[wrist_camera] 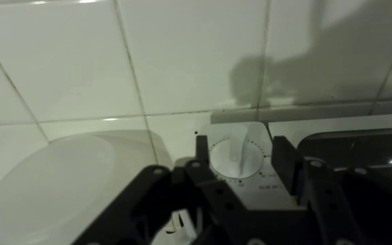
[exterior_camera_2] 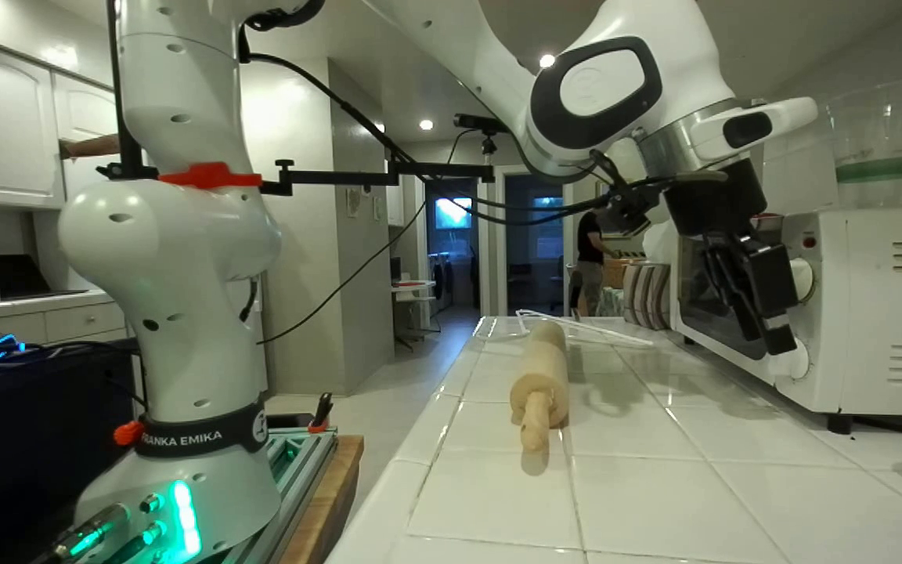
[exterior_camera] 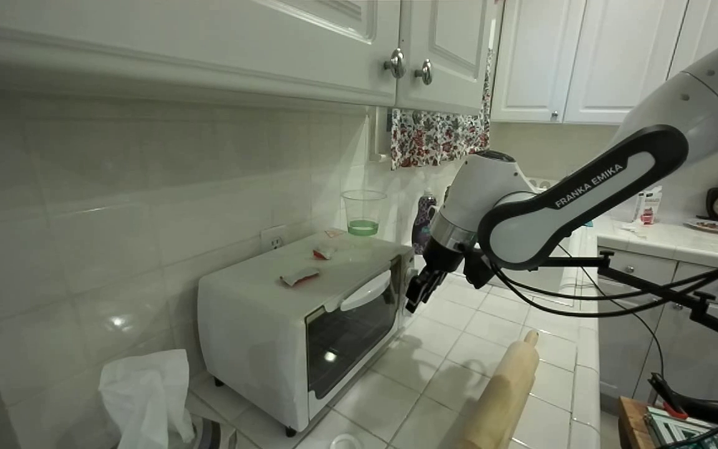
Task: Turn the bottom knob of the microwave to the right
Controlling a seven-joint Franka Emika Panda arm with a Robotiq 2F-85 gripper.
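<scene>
The microwave is a white toaster oven with a dark glass door [exterior_camera: 259, 312] [exterior_camera_2: 889, 305] on the tiled counter. Its bottom knob [exterior_camera_2: 795, 363] is round and white, partly hidden behind my gripper in an exterior view. In the wrist view a white knob [wrist_camera: 233, 160] with a raised ridge, ringed by dots, shows between my fingers; its ridge runs nearly straight up the picture. An upper knob [exterior_camera_2: 805, 280] shows above. My gripper [wrist_camera: 239, 144] is open, one finger on each side of the knob, with gaps visible. It also shows in both exterior views [exterior_camera: 411, 305] [exterior_camera_2: 778, 345], in front of the control panel.
A wooden rolling pin [exterior_camera: 501, 393] [exterior_camera_2: 541, 376] lies on the counter. A clear cup with a green band [exterior_camera: 363, 218] and torn packets [exterior_camera: 300, 276] are on the oven. A dark bottle [exterior_camera: 422, 224] stands behind it. A white round object [wrist_camera: 49, 190] is beside the knob panel.
</scene>
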